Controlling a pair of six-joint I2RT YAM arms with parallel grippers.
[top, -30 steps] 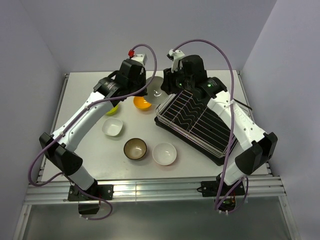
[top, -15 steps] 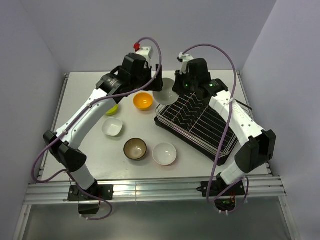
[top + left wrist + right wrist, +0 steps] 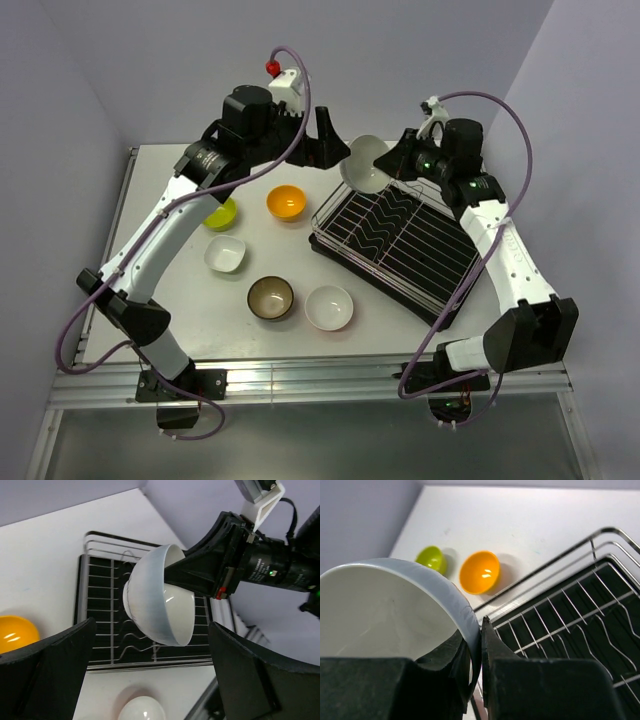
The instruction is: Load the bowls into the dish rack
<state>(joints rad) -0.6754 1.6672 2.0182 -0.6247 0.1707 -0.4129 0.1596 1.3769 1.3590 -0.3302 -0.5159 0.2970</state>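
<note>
Right gripper (image 3: 476,630) pinches the white bowl (image 3: 365,163) by its rim, aloft over the rack's (image 3: 420,250) far corner; left gripper (image 3: 330,145) gapes empty beside it. Good practice: lower the bowl on edge between two dividers (image 3: 385,222).

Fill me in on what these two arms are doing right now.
The right end effector grips a white bowl by its rim, in the air above the far end of the empty dish rack. The left end effector hangs open and empty beside that bowl. Five bowls sit on the table: lime green, orange, brown and two white.
</note>
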